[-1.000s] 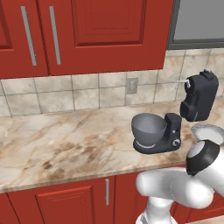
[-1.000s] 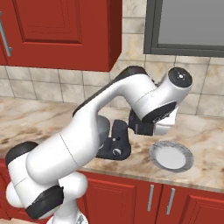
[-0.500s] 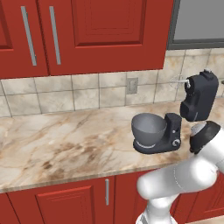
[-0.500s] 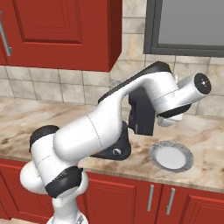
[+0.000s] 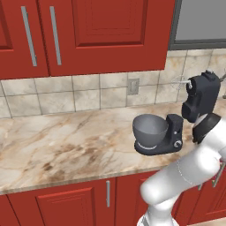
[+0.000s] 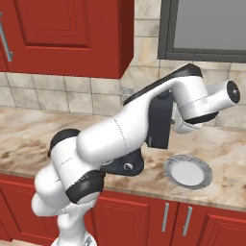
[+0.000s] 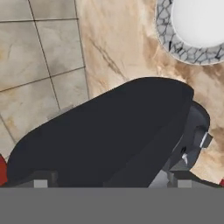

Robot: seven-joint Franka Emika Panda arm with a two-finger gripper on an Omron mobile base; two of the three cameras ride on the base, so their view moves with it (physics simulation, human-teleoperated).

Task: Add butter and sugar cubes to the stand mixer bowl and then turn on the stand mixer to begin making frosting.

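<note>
I see the charcoal-black stand mixer (image 5: pixel 176 128) near the marble counter's (image 5: pixel 66 145) front edge, deep grey metal bowl (image 5: pixel 150 130) seated; my pincer (image 7: pixel 111 183) stands spread to the right of its head

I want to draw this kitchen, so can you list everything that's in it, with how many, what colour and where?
Dark charcoal stand mixer: one, black, on the counter, head tilted up.
Rounded grey metal bowl: one, grey, on the mixer's base.
Flat round plate: one, white with grey speckled rim, on the counter right of the mixer.
Marble counter: one, beige-brown.
Cabinet doors: several, red, above and below the counter.
Wall socket: one, grey, on tiles.
Robot arm: one, white; pincer open.
</note>
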